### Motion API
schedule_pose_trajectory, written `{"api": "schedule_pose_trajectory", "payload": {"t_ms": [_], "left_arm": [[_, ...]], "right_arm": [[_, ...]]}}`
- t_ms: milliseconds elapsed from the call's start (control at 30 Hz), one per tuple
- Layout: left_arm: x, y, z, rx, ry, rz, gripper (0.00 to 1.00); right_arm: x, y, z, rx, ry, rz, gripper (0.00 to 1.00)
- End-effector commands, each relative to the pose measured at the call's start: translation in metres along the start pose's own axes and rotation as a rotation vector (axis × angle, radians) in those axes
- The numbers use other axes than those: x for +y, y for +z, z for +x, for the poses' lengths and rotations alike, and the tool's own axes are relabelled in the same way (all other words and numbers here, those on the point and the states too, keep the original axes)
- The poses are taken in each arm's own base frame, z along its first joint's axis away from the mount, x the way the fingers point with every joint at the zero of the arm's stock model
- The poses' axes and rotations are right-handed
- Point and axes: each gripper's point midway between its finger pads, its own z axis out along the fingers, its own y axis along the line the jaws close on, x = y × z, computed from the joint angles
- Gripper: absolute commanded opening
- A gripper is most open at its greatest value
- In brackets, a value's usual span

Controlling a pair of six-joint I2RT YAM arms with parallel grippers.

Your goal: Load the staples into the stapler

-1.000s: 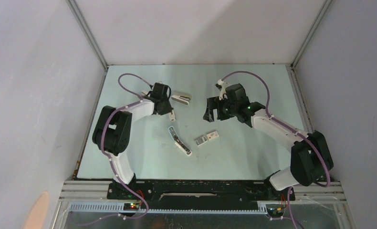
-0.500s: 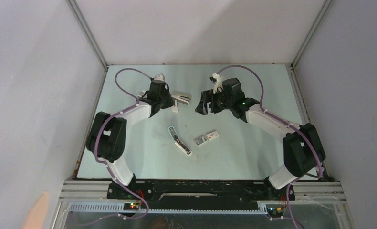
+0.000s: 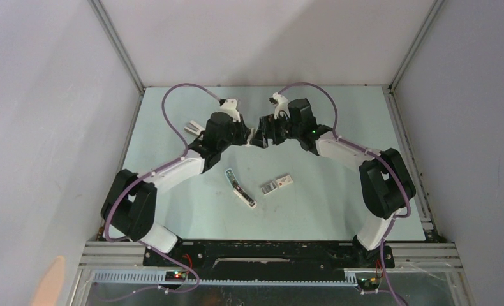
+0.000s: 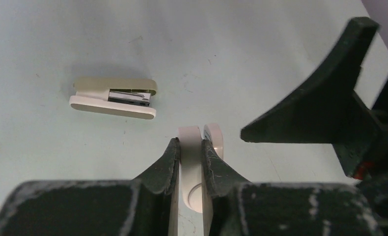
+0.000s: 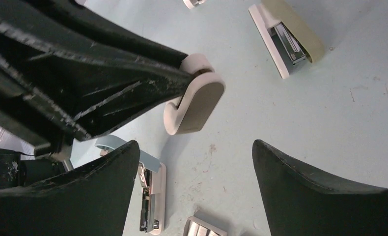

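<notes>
1. Quick update: a second ago my two arms were parked well apart. Now both are reaching into the far middle of the table, with the tips almost meeting.
2. My left claw is clamping a stubby white stapler between its fingers, squeezing it by the sides. It's holding it up off the surface and pointing it straight at my other arm.
3. My right claw is spread wide and gripping nothing. Its two fingers are sitting either side of that stubby stapler's rounded end without touching it. To me this is shaping up as a handover, or a two-handed go at that stapler.
4. That's most likely the one I'm supposed to be loading. The slim stapler is lying on the table nearer my bases, well apart from both claws. From the right wrist view its top looks hinged up with the metal channel showing, though I'm not 100% on that.
5. The staple box is sitting just beside it on the right, and nothing is touching that either.
6. A beige stapler is lying flat on the table off to the side of my left claw.
7. So loading isn't really happening yet. I'm guessing the stubby one needs gripping with my right claw first. After that my left claw should be letting go of it.
</notes>
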Motion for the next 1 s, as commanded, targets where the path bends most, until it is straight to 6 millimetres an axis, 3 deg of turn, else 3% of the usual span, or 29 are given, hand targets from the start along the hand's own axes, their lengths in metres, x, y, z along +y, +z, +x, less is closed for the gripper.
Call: {"api": "schedule_pose_trajectory", "payload": {"t_ms": [0, 400, 600, 800, 967], "left_arm": [[-0.025, -0.018, -0.041, -0.159, 0.093, 0.067, 0.06], [-0.058, -0.043, -0.045, -0.23, 0.177, 0.216, 0.06], [-0.069, -0.048, -0.046, -0.232, 0.198, 0.255, 0.06], [-0.078, -0.054, -0.045, -0.229, 0.223, 0.302, 0.06], [-0.078, -0.056, -0.037, -0.205, 0.257, 0.312, 0.05]], "right_arm": [[0.014, 0.0, -0.031, -0.075, -0.038, -0.08, 0.82], [0.028, -0.009, -0.038, -0.078, -0.04, -0.213, 0.6], [0.033, -0.011, -0.039, -0.078, -0.046, -0.244, 0.55], [0.037, -0.016, -0.039, -0.073, -0.054, -0.274, 0.35], [0.043, -0.025, -0.043, -0.076, -0.078, -0.302, 0.28]]}}
